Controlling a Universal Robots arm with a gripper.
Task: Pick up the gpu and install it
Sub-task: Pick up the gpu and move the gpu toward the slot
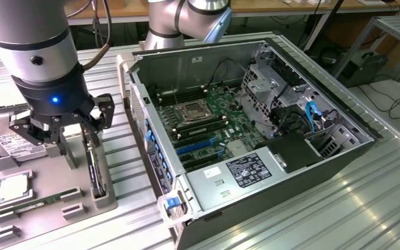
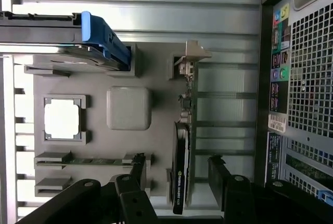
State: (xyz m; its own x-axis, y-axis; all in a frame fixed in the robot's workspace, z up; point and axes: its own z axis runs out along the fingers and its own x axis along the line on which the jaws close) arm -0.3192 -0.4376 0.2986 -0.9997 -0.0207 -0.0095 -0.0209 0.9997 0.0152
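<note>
Well out to the exterior view's left of the jaws: silver hard drive (image 1: 9,143) with white label, flat on grey tray (image 1: 47,174). Also left of the jaws, nearer the camera: CPU (image 1: 12,187) and memory stick (image 1: 33,204) in tray slots, both well apart from the jaws.

Gripper (image 1: 80,151) low over the tray, jaws spread wide, pinching nothing.

Gpu (image 1: 96,172) upright on its edge in a tray holder, just below the jaws, toward the exterior view's right side of the gap. From the wrist: gpu (image 2: 182,151) between the spread jaws of the gripper (image 2: 177,157). One of the fingers (image 2: 218,182) on each face, tray visible in the gap on both sides, no touching. Silver bracket end out beyond the fingertips, black fan face toward one jaw.

Well apart from the jaws, on the exterior view's right: open computer case (image 1: 186,67) on its side, motherboard (image 1: 207,120) exposed.
</note>
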